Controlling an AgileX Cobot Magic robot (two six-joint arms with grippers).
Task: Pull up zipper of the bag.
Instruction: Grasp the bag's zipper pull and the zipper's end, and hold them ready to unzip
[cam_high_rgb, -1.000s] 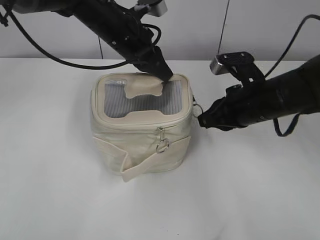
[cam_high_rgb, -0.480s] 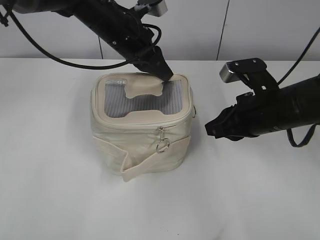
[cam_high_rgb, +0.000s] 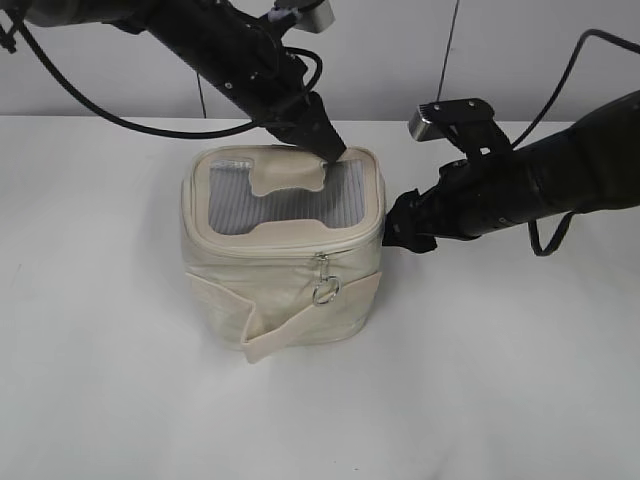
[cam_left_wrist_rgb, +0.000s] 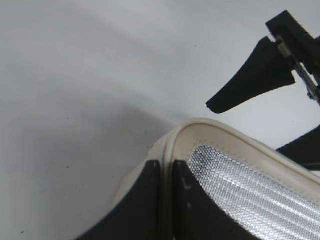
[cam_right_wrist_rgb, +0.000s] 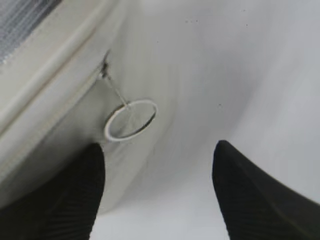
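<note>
Exterior: bag (cam_high_rgb: 283, 250) upright mid-bench (cam_high_rgb: 120, 400). Left end effector (cam_high_rgb: 325, 148) grips the lid's rear edge, probably to steady the bag against the pull. Right end effector (cam_high_rgb: 402, 228) at the bag's right side. One ring pull (cam_high_rgb: 325, 291) hangs at the front.

Left wrist: fingers (cam_left_wrist_rgb: 150, 200) closed, nipping the lid rim.

Right wrist: fingers (cam_right_wrist_rgb: 80, 195) spread wide, nothing held; second ring (cam_right_wrist_rgb: 131, 119) of the zipper (cam_right_wrist_rgb: 107, 70) dangles just ahead between them, not touched. Looks lined up to grab it

Matt cream cloth bag (cam_high_rgb: 283, 265), grey mesh lid, shiny metal ring (cam_right_wrist_rgb: 131, 119).
</note>
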